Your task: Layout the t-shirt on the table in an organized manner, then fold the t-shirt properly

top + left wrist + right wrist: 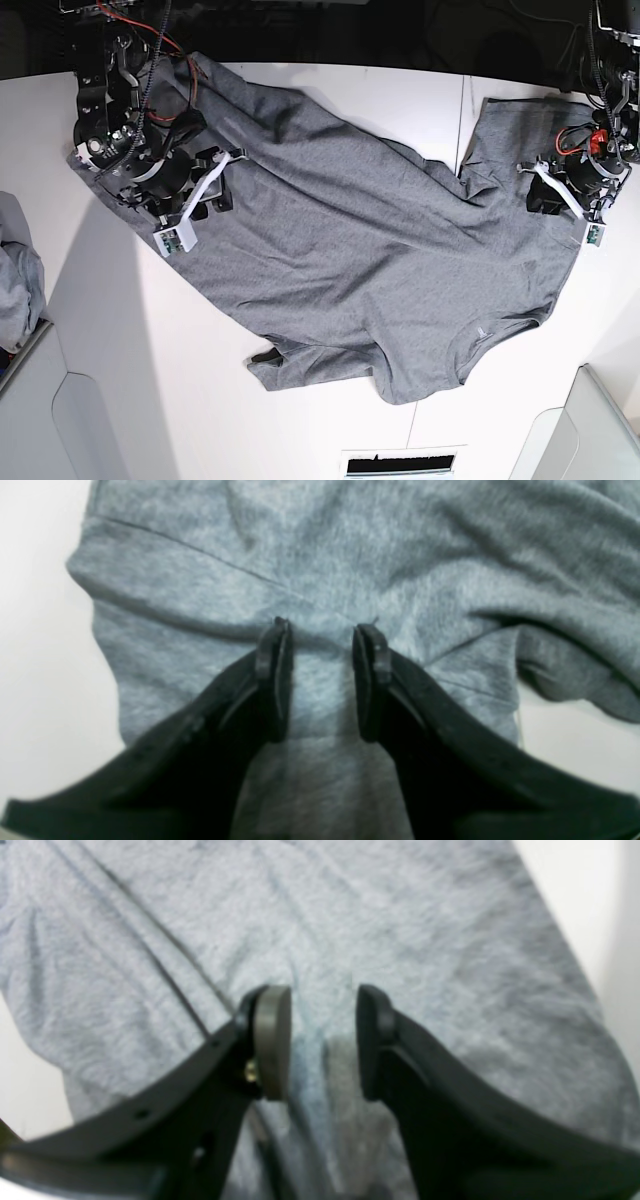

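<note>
1. White and smooth, the table [330,85] fills the base view, crossed by a thin dark seam; pale grey angled bins [55,420] sit at its near corners, and a paler bluish bundle of cloth [18,285] lies at the left edge.
2. Heather-grey and softly fuzzy, the t-shirt [350,240] sprawls diagonally across the table from far left to right, rumpled in long shallow folds, its crew neck toward the near side and one sleeve bunched at the near left.
3. Curved black fingers with flat pads form the left gripper [322,680], at the shirt's right end in the base view; its jaws stand apart with nothing between them, above the cloth beside a stitched seam. They pinch no cloth.
4. At the shirt's far left end, the right gripper [322,1040] also stands parted over the fabric, cloth lying well below its pads; it grips nothing.
</note>
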